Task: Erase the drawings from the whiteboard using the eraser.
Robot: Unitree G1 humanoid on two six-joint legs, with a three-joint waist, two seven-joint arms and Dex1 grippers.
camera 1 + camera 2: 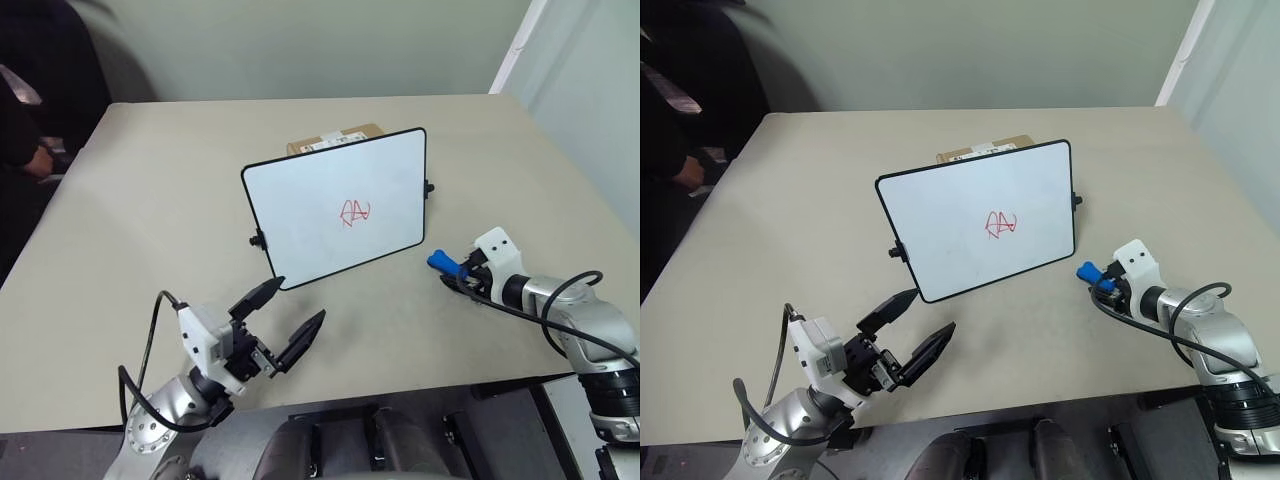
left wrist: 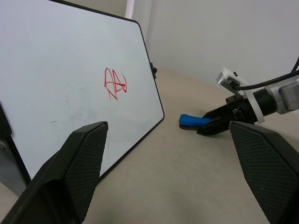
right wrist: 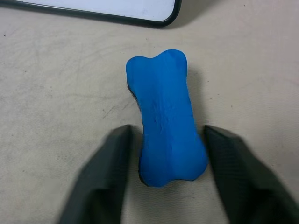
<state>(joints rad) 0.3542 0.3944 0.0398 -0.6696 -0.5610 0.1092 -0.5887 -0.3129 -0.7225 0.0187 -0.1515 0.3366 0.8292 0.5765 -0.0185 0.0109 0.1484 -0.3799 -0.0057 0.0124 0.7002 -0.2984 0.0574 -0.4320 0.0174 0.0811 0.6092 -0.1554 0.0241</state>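
The eraser (image 3: 166, 119) lies flat on the table (image 1: 150, 220), just off the lower right corner of the whiteboard (image 1: 330, 200). It is blue and shaped a bit like a bone. Its long side points from the right gripper (image 3: 167, 175) toward the board's corner, so it lines up with the gripper's own reach.

The right gripper is low on the table with the near end of the eraser between its 2 black fingers (image 3: 105, 177). 1 finger is on each long side. The fingers are still closing and not yet clamped on the eraser, which sits on the table, not lifted yet.

The whiteboard stands tilted up near the middle of the table, leaning back toward a brown box (image 1: 335, 138) behind it. The drawings (image 1: 355, 212), 1 small red scribble, sit a little right of the board's middle. From the eraser, the scribble is up and to the left, across the board's face.

The left gripper (image 1: 285, 322) hangs in front of the board's lower left corner with its 2 fingers spread wide apart and nothing in them. It is well apart from the eraser. The right arm is much nearer, so the wiping job looks like its work.
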